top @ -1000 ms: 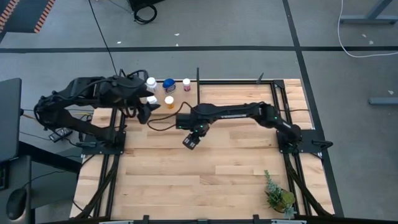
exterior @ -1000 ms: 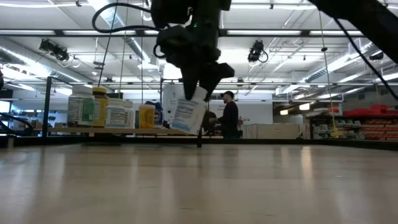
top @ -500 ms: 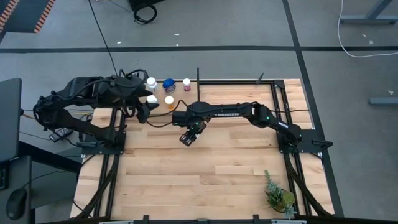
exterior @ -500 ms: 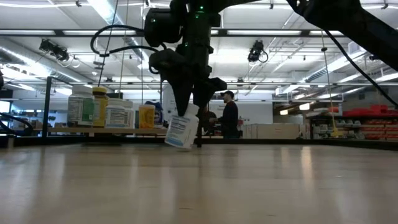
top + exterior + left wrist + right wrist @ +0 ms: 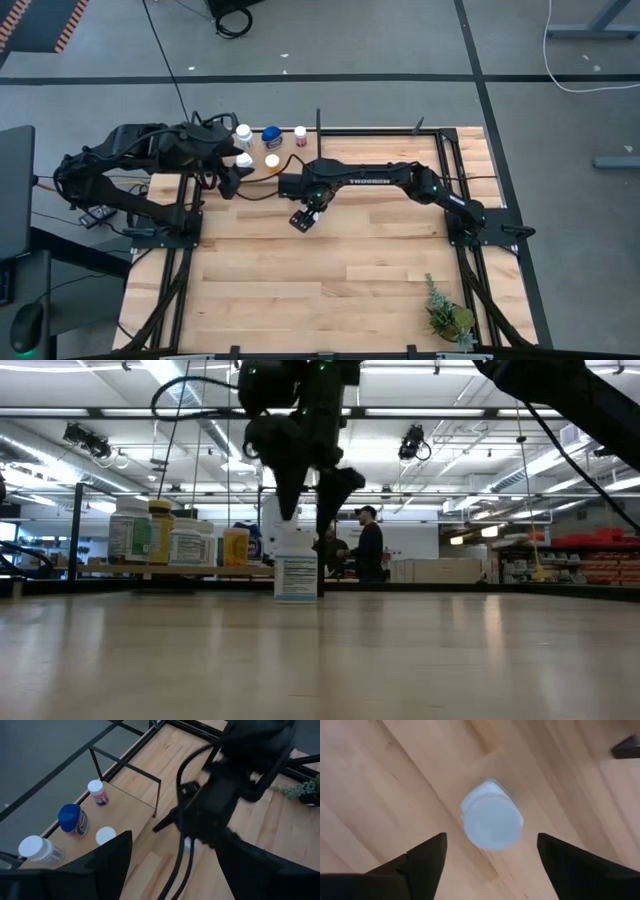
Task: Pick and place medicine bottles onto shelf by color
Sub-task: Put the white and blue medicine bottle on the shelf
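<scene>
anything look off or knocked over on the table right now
Nothing is tipped or spilled. One white bottle stands upright alone mid-table, away from the others on the shelf, with the right gripper open just above it.

dark jointed arms, black cables

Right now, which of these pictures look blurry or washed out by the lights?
Right wrist view: the white bottle is soft-edged, and the right pincer fingers are dark blurs. Left wrist view: the left pincer fingers are smeared silhouettes. Low view: ceiling lights glare behind the arm, leaving it a silhouette. High view: even light.
</scene>
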Controlling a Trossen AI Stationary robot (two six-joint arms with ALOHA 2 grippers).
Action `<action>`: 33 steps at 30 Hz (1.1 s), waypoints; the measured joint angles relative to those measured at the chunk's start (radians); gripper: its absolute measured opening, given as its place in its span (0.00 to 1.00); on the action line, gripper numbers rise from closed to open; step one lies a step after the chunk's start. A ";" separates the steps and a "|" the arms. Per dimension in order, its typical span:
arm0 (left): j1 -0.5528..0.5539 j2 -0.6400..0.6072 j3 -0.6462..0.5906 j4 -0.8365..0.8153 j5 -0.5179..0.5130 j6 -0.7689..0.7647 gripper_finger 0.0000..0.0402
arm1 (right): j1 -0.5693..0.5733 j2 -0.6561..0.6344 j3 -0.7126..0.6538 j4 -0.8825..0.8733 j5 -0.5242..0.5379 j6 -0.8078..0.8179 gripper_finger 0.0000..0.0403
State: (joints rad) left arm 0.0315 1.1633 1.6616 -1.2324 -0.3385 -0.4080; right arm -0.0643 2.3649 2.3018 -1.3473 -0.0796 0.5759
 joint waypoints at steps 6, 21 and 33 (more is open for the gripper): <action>-0.006 0.007 0.000 -0.041 0.000 0.001 0.72 | 0.020 -0.088 0.017 -0.119 0.087 -0.017 0.81; -0.065 -0.001 -0.058 0.105 0.081 0.294 0.72 | 0.145 -0.351 0.000 -0.222 0.399 -0.090 0.79; -0.056 -0.005 -0.602 0.754 0.160 0.233 0.72 | 0.178 -0.622 -0.006 -0.225 0.666 -0.088 0.78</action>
State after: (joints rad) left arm -0.0246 1.1582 1.0598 -0.4783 -0.1786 -0.1752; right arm 0.1138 1.7432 2.2959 -1.5718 0.5862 0.4876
